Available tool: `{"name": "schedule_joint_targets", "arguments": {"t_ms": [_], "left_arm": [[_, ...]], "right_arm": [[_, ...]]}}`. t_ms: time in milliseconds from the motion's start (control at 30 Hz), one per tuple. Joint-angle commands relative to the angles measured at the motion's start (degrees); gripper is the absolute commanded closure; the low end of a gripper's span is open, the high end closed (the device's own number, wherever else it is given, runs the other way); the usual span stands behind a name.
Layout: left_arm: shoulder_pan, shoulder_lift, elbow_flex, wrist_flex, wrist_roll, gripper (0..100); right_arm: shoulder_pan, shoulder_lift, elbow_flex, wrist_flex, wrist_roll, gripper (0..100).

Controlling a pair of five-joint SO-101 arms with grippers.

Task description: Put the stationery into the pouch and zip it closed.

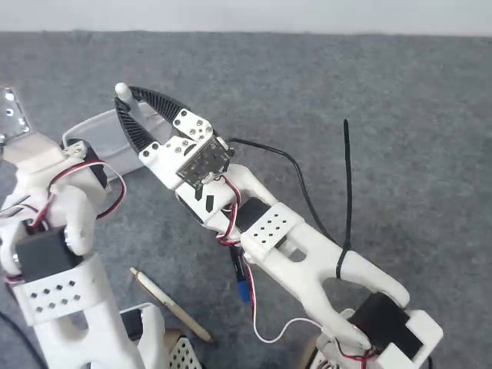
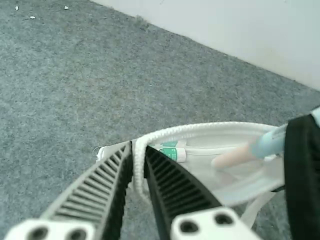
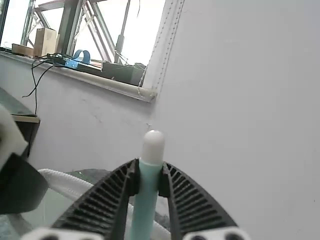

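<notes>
At the upper left, the open pouch [image 2: 240, 182] is held up, its zipper edge pinched in the closed left gripper [image 2: 138, 149]. The right gripper [image 3: 148, 170] clamps a teal pen [image 3: 147, 192], whose far end sits inside the pouch beside a green-labelled stick [image 2: 170, 150]. A pencil [image 1: 171, 305] lies well apart.

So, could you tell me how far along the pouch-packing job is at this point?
Done: a green-and-white item lies inside the pouch. In hand: the left gripper pinches the pouch's rim while the right gripper holds a teal pen, its tip in the opening. Left: a beige pen on the table, a blue-tipped pen under the right arm, and zipping the pouch closed.
</notes>
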Motion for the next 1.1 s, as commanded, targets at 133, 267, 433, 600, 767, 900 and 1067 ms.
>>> {"name": "schedule_joint_targets", "arguments": {"t_ms": [133, 267, 433, 600, 767, 900, 1067], "left_arm": [[-0.09, -0.35, -0.92, -1.14, -0.7, 99], [-0.09, -0.35, -0.92, -1.14, -0.7, 99], [-0.09, -0.35, -0.84, -1.05, -0.79, 99], [-0.09, -0.35, -0.84, -1.05, -0.79, 99], [-0.09, -0.35, 0.31, -2.29, -0.79, 99], [-0.09, -0.62, 0.4, -2.37, -0.79, 99], [-0.09, -0.62, 0.31, -2.37, -0.7, 99]], "right_arm": [[-0.13, -0.66, -3.43, -0.48, 0.97, 81.2], [-0.22, -0.75, -3.78, 2.07, 0.97, 84.1], [-0.31, -0.84, -3.78, 2.07, 0.97, 85.3], [-0.4, -2.59, -3.43, 2.42, 0.97, 85.3], [1.27, -11.91, -3.6, 11.3, 0.35, 85.3], [3.56, -16.57, -4.13, 17.45, -2.73, 85.3], [8.84, -17.01, -8.09, 23.08, -3.08, 85.3]]}}
